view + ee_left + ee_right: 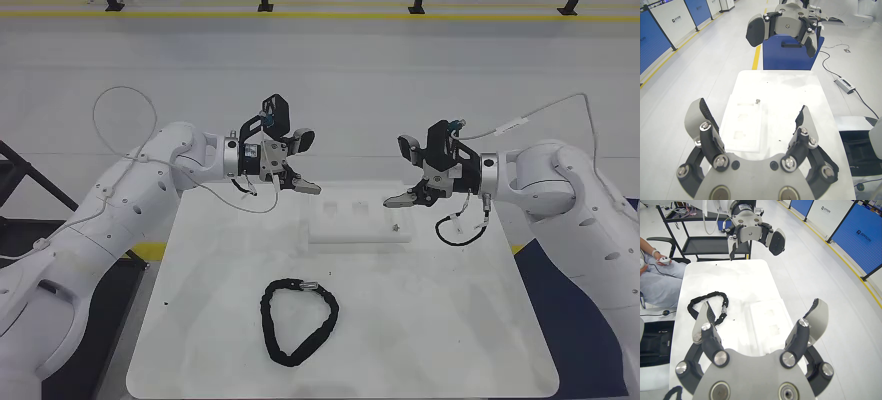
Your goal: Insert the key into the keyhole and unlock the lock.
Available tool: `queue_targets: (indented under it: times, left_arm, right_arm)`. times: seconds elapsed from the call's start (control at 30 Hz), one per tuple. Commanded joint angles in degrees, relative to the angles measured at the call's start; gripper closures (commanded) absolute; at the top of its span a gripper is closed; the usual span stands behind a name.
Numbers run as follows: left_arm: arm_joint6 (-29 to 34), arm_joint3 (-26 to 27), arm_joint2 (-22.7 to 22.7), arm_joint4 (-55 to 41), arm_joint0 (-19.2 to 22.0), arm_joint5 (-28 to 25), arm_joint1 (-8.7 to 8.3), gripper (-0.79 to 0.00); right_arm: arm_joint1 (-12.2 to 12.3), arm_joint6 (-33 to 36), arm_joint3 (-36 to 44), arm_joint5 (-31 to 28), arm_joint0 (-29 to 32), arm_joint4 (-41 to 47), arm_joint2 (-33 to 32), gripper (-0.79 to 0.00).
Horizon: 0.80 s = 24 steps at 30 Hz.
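A black fabric-covered chain lock [298,320] lies in a loop on the white table, its metal cylinder end [723,309] toward the foam block. A small silver key [397,228] rests on the right end of a white foam block [355,222], and also shows as a small silver key [757,101]. My left gripper [308,163] hovers open above the table's back left, short of the foam block [742,125]. Facing it from the back right, my right gripper [398,175] is open and empty above the key's end of the block. The chain lock [706,298] lies ahead of my right gripper [762,311].
The white table [450,330] has free room on its right half and around the chain. The foam block has several square recesses. A blue cabinet [791,55] stands off one table end, a black cart [706,243] off the other.
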<state>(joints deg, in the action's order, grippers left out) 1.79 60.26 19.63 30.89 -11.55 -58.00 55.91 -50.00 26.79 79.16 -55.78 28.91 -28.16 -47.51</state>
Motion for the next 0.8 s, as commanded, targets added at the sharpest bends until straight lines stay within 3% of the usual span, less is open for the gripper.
queue_targets:
  times: [0.0, 0.5, 0.77]
  left_arm:
    - [0.0, 0.0, 0.0, 0.0, 0.0, 0.0, 0.0, -0.784]
    - [0.0, 0.0, 0.0, 0.0, 0.0, 0.0, 0.0, -0.785]
    - [0.0, 0.0, 0.0, 0.0, 0.0, 0.0, 0.0, -0.785]
  right_arm:
    - [0.0, 0.0, 0.0, 0.0, 0.0, 0.0, 0.0, -0.784]
    - [0.0, 0.0, 0.0, 0.0, 0.0, 0.0, 0.0, -0.784]
    - [-0.44, -2.37, -5.45, 5.83, 2.97, -2.89, 0.0, -0.785]
